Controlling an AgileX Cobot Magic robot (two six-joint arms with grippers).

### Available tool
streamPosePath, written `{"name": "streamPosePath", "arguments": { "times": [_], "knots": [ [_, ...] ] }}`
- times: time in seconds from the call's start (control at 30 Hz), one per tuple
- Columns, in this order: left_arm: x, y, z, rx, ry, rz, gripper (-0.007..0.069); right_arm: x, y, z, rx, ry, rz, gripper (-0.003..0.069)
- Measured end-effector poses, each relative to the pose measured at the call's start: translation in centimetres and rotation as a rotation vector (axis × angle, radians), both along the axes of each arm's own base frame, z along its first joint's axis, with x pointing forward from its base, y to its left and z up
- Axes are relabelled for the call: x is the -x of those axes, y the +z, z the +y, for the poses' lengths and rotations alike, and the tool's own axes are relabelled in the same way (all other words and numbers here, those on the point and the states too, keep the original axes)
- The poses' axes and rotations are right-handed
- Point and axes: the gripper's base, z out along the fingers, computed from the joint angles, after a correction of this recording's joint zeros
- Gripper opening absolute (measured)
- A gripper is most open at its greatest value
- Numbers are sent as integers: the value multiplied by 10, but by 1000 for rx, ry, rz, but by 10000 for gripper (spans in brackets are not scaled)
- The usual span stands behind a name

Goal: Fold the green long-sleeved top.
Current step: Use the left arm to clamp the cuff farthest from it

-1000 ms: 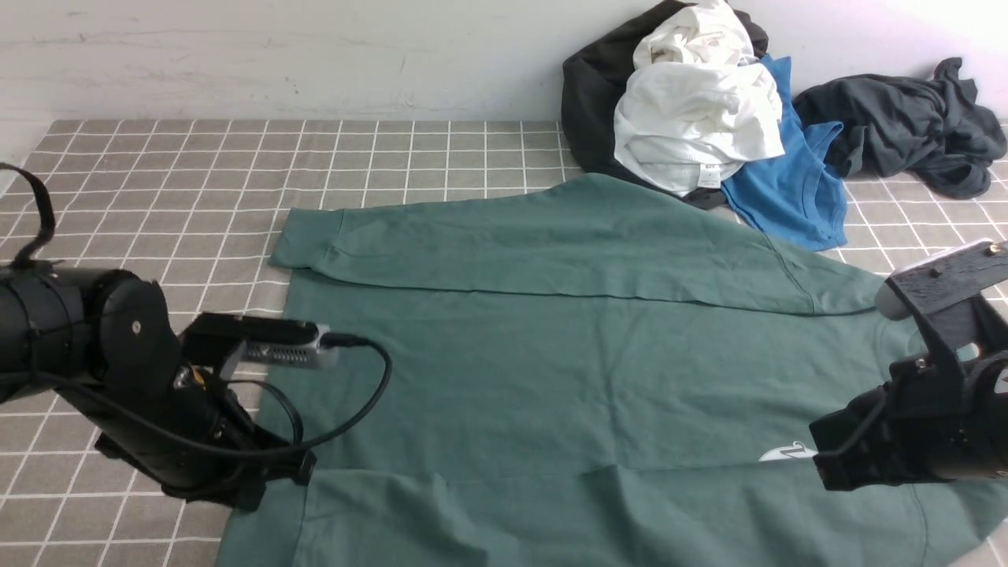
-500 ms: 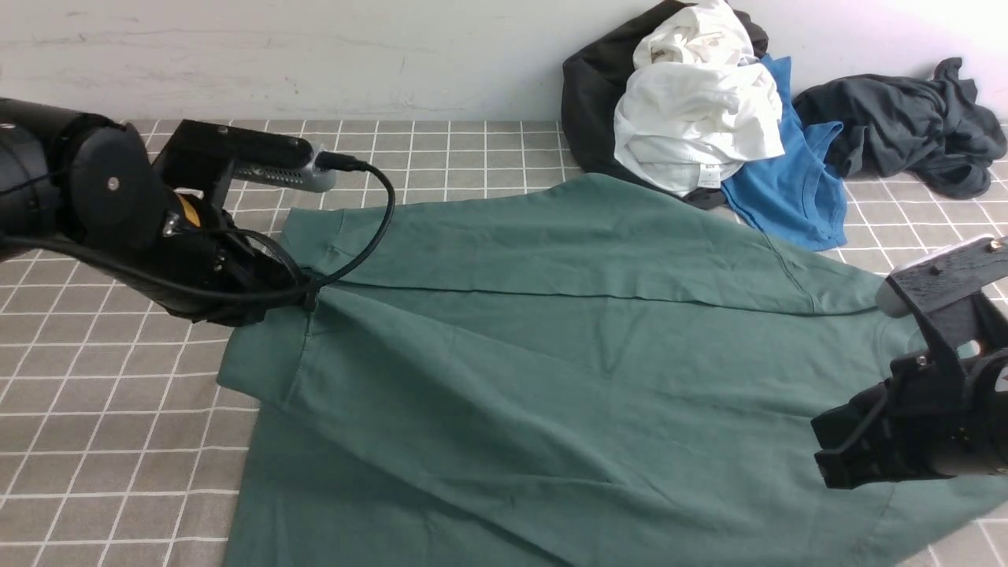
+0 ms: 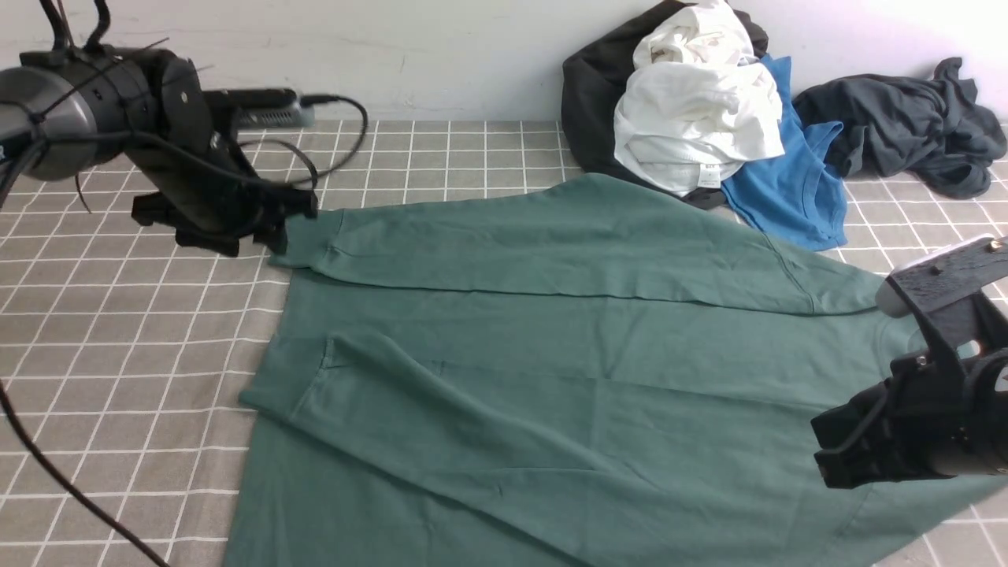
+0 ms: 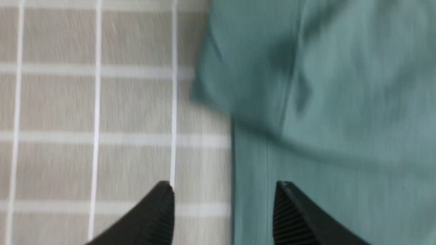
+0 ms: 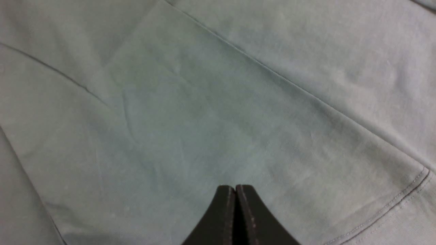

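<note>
Left gripper (image 3: 277, 224) (image 4: 223, 190): one. Hangs near the far-left corner of the desk (image 3: 118, 354), just beside a sleeve cuff. Shows fingers (image 4: 160, 214) spread apart, clamped on nothing, straddling the cloth's edge in the blurred wrist view.

Green long-sleeved top (image 3: 551, 441) (image 4: 340, 102) (image 5: 204, 102): one. Lies spread flat from left of centre to the right edge and down to the near edge. Sleeves: two, both folded across the body, the far sleeve (image 3: 551, 244) toward the far edge, the near sleeve (image 3: 441, 394) below it, cuffs pointing left.

Heap at the far edge, right of centre: one black garment (image 3: 591, 102), white cloth (image 3: 693, 118) bunched on top (number unclear), one blue T-shirt (image 3: 795, 189) touching the top's far margin. One charcoal garment (image 3: 906, 126) in the far-right corner.

Right gripper (image 3: 823, 465) (image 5: 235, 192): one. Sits at the right edge, low over the top. Jaws pressed together, nothing seen between them.
</note>
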Motion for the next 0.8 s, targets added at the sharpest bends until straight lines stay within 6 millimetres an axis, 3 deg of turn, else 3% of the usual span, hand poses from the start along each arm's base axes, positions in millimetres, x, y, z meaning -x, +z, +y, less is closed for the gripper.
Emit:
{"name": "streamPosePath", "arguments": {
  "times": [0.17,0.37,0.4,0.57,0.8],
  "knots": [
    [-34,-28,4,101,43,-4,377,0,0,0,-5,-3,1,-10],
    [-52,-62,3,99,17,24,179,0,0,1,-20,-11,5,-10],
    [-52,-61,3,96,13,24,123,0,0,1,-20,-11,5,-10],
    [-50,-52,1,64,-50,50,8,0,0,1,-20,-11,5,-10],
    [-44,-8,-2,28,-145,49,16,0,0,1,-20,-11,5,-10]
  ]
}}
